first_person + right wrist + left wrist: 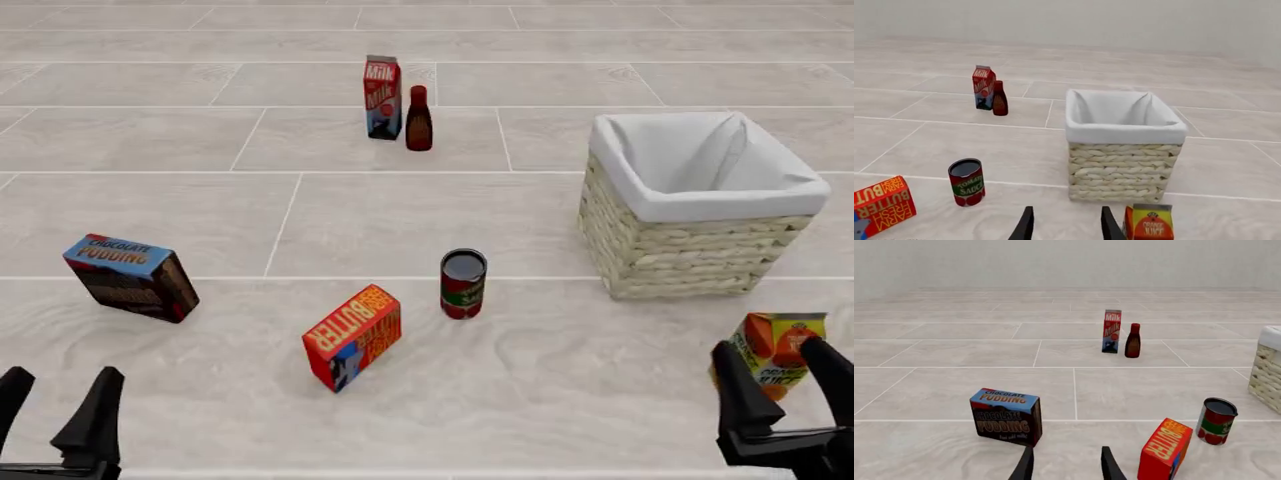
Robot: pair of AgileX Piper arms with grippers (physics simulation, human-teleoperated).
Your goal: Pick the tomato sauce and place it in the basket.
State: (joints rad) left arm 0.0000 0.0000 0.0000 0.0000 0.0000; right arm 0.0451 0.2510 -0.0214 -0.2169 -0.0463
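Left end effector (pixel 54 415) nearest at the bench's near-left edge, fingers spread, nothing between them. Right end effector (pixel 787 385) at near right, also released and empty, orange juice carton (pixel 777 350) just behind it. Butter box (pixel 354 335) tilted on the bench (pixel 400 220), near centre. Tomato sauce (pixel 463 284) upright just beyond and right of the butter, apart from it, well left of the basket (pixel 701 205). Chocolate pudding box (pixel 131 277) off to the left. Basket on the right, white lining, nothing visible inside. Farthest: milk carton (pixel 383 97) with dark red bottle (pixel 419 119) just beside it.
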